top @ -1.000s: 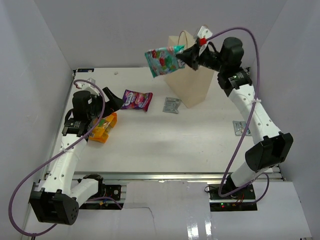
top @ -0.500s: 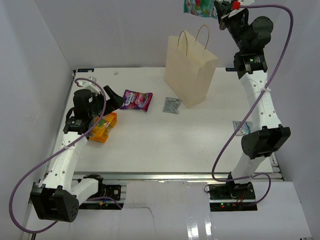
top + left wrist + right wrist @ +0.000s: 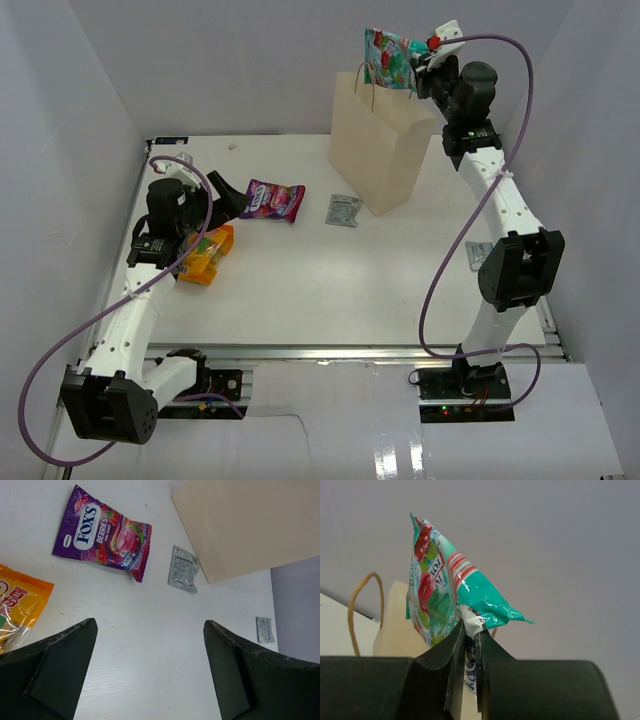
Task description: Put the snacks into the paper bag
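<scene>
— While we pinch the teal-and-red packet (image 3: pixel 388 58) by one edge in our right gripper (image 3: pixel 470 630), jaws clenched on the foil, where does it sit against the paper bag (image 3: pixel 385 150)?

— High at the far right of the table (image 3: pixel 330 290), above the bag's open top. From our jaws it reaches left towards the brown handles, its long axis closer to level with a slight tilt. We think it hangs over the mouth, though the overhead view flattens height, so it may lie a little beyond the far rim.

— So the coming move turns on that?

— In our judgement, yes: lower it until the free end passes between the handles, then let go.

— And our left gripper (image 3: pixel 150 670)?

— Jaws spread wide, holding nothing, raised above the table at the left and well apart from the bag. Our right arm is much the nearer. The orange packet (image 3: pixel 205 255) lies beside it, the purple packet (image 3: pixel 102 532) just beyond its fingers.

— Anything readable?

— The purple one says "FOX'S BERRIES". The teal one shows sideways letters that look like the same brand. The silver sachet (image 3: pixel 343 209), near the bag's foot, has print too fine to read. Another small sachet (image 3: pixel 482 255) lies at the right edge.
</scene>
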`<state>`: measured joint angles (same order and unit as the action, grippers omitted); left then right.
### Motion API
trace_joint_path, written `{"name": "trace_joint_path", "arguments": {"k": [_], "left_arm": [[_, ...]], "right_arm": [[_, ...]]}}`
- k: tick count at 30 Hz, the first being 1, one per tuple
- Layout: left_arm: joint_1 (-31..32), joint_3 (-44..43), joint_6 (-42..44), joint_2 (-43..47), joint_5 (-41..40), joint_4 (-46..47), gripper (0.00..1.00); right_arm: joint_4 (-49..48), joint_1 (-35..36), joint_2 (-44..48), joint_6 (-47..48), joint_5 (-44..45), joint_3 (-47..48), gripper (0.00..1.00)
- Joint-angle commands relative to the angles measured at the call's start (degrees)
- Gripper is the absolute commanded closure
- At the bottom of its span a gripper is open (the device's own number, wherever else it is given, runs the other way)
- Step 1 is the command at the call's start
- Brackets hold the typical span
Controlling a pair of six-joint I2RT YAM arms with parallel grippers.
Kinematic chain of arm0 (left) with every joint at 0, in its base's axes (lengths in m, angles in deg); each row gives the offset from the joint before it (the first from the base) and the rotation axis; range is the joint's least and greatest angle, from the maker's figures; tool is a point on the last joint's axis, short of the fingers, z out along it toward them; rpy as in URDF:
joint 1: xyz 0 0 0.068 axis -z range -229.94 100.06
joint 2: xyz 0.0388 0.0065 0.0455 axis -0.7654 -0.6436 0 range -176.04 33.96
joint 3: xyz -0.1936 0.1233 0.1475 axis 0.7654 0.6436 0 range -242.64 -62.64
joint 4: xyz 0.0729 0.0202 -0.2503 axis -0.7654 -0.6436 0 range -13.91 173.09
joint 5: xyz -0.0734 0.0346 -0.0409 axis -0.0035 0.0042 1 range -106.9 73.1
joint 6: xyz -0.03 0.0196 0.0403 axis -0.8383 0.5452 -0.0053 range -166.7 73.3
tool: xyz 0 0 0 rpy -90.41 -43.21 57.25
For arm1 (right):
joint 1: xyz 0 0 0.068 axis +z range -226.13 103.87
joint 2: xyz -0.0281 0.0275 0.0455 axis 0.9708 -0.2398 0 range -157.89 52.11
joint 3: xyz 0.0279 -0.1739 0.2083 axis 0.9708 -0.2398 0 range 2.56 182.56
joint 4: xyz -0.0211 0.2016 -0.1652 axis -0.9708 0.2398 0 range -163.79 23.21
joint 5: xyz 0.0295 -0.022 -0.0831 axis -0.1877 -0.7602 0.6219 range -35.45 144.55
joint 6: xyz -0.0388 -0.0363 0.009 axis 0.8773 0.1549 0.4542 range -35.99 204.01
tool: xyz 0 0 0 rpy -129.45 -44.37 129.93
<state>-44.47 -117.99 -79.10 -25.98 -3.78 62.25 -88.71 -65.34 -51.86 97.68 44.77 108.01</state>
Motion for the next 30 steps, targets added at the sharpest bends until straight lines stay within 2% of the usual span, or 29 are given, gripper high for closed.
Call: {"name": "trace_joint_path", "arguments": {"k": [1, 8, 13, 16, 19, 24, 28, 29, 30], "left_arm": [[0.1, 0.4, 0.3, 0.5, 0.2, 1.1, 0.02], [0.1, 0.0, 0.5, -0.8, 0.2, 1.7, 0.02], [0.0, -0.1, 0.3, -1.4, 0.1, 2.2, 0.02], [0.1, -0.4, 0.1, -1.8, -0.9, 2.2, 0.02], [0.1, -0.6, -0.6, -2.2, -2.9, 1.9, 0.02], [0.0, -1.9, -2.3, -4.0, -8.2, 0.2, 0.02], [0.1, -4.8, -1.7, -6.2, -11.9, -2.9, 0.02], [0.1, -5.5, -0.7, -7.4, -12.2, -4.5, 0.02], [0.1, -6.2, 0.5, -8.0, -12.2, -5.5, 0.02]], "right_arm": [[-7.3, 1.0, 4.4, -0.1, -0.1, 0.5, 0.92], [-5.9, 1.6, 5.1, -0.1, -0.1, 1.3, 0.92], [-6.0, 2.2, 7.8, 0.3, -0.1, -6.5, 0.91], [-6.3, 2.2, 9.0, 0.1, 0.7, -9.7, 0.85], [-6.1, 2.2, 9.7, 0.2, 1.3, -11.2, 0.70], [-4.7, 2.0, 10.3, 0.6, 0.6, -9.9, 0.55], [-0.2, 0.6, 10.7, -0.7, -4.3, -6.4, 0.40], [1.1, -0.5, 11.0, -0.6, -6.6, -5.8, 0.36], [2.5, -1.2, 11.2, -0.1, -9.4, -5.3, 0.27]]}}
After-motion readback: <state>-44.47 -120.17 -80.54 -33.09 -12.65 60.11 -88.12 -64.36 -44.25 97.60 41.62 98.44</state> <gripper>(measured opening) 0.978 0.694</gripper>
